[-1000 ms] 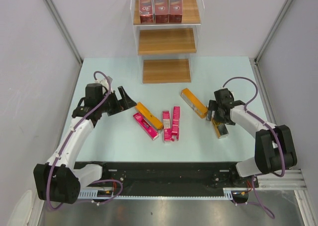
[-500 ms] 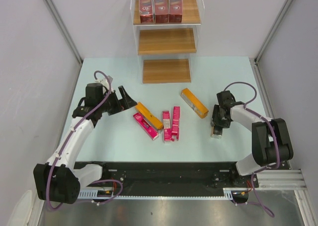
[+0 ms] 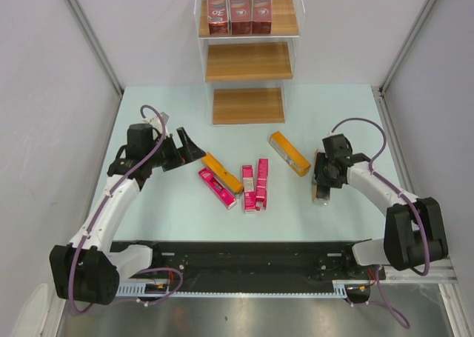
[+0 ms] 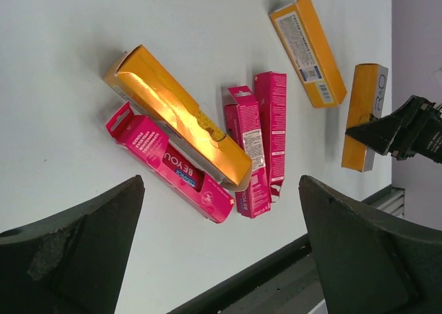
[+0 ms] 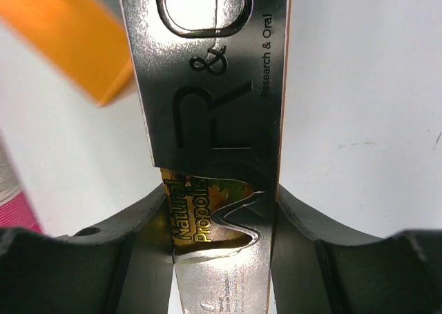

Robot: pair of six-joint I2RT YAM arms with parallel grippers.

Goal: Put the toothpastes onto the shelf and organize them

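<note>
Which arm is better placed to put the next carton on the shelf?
Right. The right pincer grips an orange carton on both sides, ready to lift toward the shelf. The left pincer is open and empty beside the middle cartons.

Left arm (image 3: pixel 111 204) jaws wide apart, right arm (image 3: pixel 370 183) jaws seemingly clamped.

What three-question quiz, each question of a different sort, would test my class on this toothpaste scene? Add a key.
1. True or false: the left claw holds a carton.
2. How many dark red cartons stand on the shelf?
3. The right claw is shut on which? A a pink carton; B an orange carton; C a dark red carton.
Key: 1 false; 2 three; 3 B.
</note>
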